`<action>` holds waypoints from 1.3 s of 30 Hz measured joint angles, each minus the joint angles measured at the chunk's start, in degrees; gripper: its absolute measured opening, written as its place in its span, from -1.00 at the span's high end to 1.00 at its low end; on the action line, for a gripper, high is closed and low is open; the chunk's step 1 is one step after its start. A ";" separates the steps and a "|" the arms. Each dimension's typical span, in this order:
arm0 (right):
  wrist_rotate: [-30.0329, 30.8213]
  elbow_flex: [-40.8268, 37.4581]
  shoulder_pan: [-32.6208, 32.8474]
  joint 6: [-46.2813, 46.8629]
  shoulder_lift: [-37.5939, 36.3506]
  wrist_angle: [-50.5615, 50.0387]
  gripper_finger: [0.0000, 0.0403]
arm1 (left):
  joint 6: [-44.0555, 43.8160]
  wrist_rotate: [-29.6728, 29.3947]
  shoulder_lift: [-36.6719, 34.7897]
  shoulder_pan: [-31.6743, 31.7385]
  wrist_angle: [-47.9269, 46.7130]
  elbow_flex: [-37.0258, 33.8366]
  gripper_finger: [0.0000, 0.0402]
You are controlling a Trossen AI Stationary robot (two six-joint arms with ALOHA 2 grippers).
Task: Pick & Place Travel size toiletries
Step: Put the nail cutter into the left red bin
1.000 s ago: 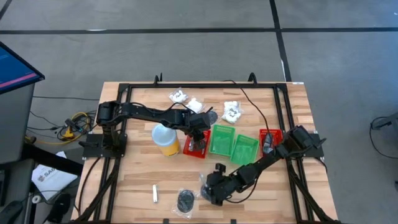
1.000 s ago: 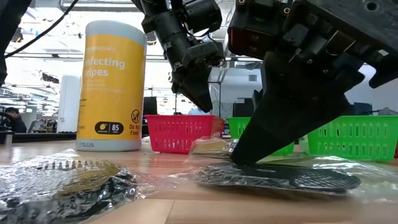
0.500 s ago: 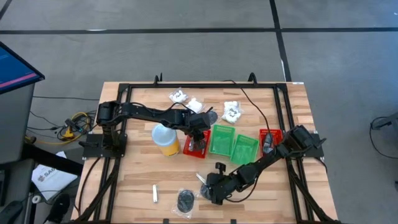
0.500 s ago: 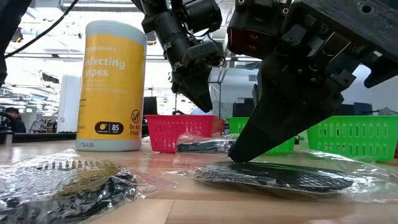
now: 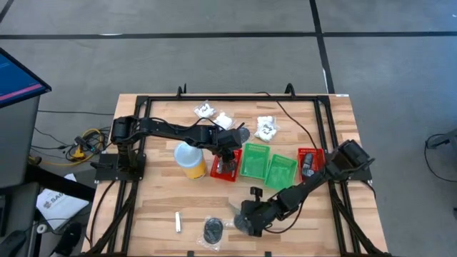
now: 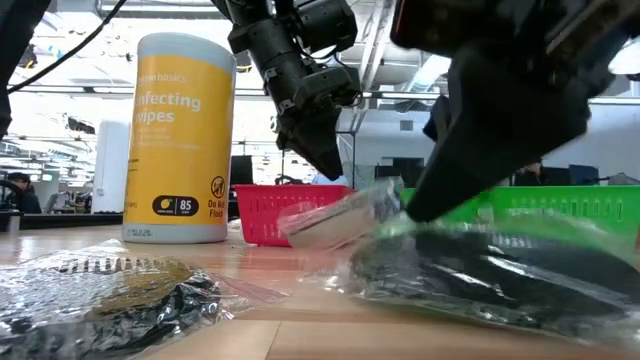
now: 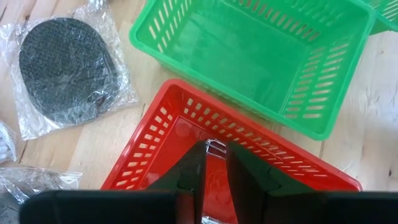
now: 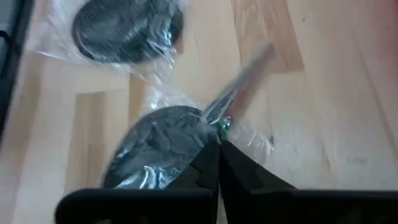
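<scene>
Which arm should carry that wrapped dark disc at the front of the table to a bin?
Right. The right gripper is already shut on the wrapped dark disc; the left gripper sits over the red bin.

Glossy crinkled clear plastic wraps dark mesh-textured disc (image 8: 155, 146); red perforated plastic bin (image 7: 211, 162); table (image 5: 157, 207) pale wood planks.

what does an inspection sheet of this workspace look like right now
surface: wooden table, black frame rails across it.
job's things: white packets at the far edge; wrapped dark disc and small tube near the front; another wrapped disc pinched by its wrapper.
clutter: yellow wipes canister, red bin, green bins.
grippers: left gripper over the red bin, fingers close together; right gripper shut on the disc's wrapper.
cables: black cable across the table; bundle beside it.
surroundings: grey floor, lab room behind.
</scene>
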 joint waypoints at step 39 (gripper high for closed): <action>12.44 0.24 3.38 0.60 -11.23 -11.65 1.00 | 0.15 -0.01 -2.99 -0.32 1.07 0.00 0.73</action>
